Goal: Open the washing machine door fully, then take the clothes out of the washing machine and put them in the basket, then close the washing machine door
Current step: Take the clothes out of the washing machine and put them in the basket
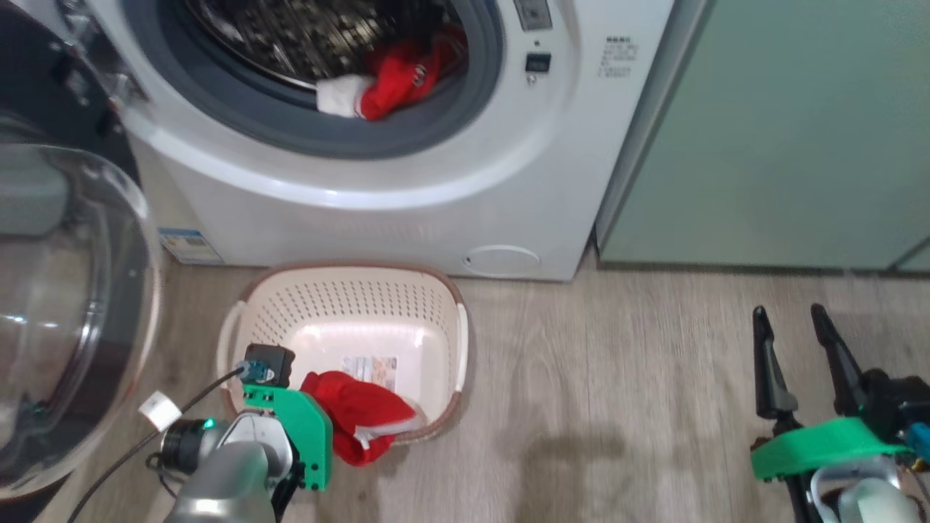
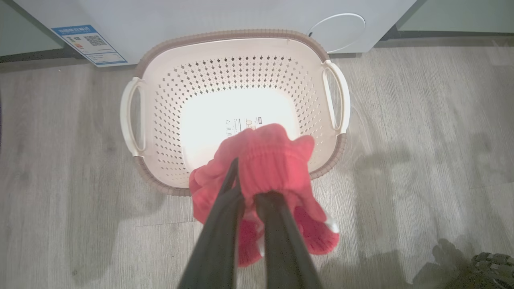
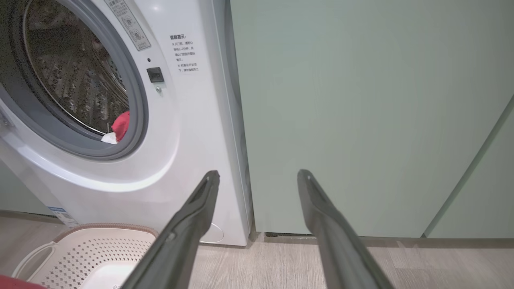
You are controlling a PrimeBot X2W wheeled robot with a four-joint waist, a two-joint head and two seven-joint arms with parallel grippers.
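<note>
The left end effector (image 2: 251,180) pinched red clothes (image 2: 273,160) over the basket (image 2: 241,34); the right end effector (image 3: 258,176) stood spread. More seemingly lay in the washing machine (image 1: 407,181).

Home laundry corner: washing machine (image 1: 436,218), basket (image 1: 349,305) (green cabinets (image 1: 785,145), wood-look floor (image 1: 617,378)).

Head view looks steeply down on the washing machine (image 1: 407,218) front and the basket (image 1: 349,272) on the floor (image 1: 654,407); left wrist view hangs close over the basket's near rim; right wrist view sits low, facing washing machine and cabinet (image 3: 361,120); all share the basket.
</note>
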